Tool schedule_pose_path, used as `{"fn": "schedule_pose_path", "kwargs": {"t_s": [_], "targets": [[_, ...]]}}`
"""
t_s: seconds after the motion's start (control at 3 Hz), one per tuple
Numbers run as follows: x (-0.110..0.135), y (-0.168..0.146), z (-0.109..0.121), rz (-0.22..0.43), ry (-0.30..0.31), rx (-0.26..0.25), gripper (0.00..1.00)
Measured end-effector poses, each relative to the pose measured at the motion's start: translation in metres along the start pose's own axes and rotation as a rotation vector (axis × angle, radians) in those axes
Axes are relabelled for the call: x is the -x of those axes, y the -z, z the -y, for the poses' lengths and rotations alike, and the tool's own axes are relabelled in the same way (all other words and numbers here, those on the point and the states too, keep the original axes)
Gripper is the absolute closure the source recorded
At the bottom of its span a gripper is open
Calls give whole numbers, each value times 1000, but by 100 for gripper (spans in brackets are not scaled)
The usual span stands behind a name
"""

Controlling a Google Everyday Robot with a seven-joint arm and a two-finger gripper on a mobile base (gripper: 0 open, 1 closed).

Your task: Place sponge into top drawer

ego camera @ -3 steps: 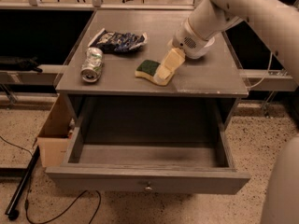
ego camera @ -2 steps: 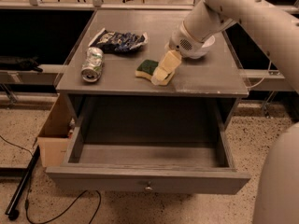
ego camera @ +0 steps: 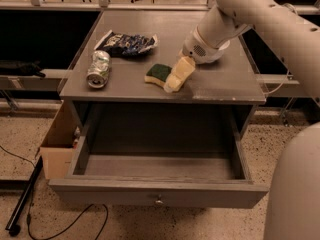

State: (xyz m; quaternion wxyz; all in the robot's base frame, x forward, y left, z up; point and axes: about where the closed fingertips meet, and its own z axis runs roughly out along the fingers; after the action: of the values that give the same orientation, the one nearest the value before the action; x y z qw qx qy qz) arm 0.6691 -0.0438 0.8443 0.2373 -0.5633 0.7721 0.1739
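Lying beside jaws: green-faced yellow sponge (ego camera: 160,74)

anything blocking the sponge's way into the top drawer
Nothing visible does. The sponge lies at the front of the table, right above the open top drawer, which looks empty. The gripper is down beside the sponge, nothing between them. The crushed can and snack bag sit off to the side.
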Motion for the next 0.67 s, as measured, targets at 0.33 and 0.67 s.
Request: {"fn": "schedule_pose_path", "kwargs": {"t_s": [0.33,0.67], "targets": [[-4,-3,2,-5,-12,-1,0],[-14,-9,5,-16,-35,-2,0]]}}
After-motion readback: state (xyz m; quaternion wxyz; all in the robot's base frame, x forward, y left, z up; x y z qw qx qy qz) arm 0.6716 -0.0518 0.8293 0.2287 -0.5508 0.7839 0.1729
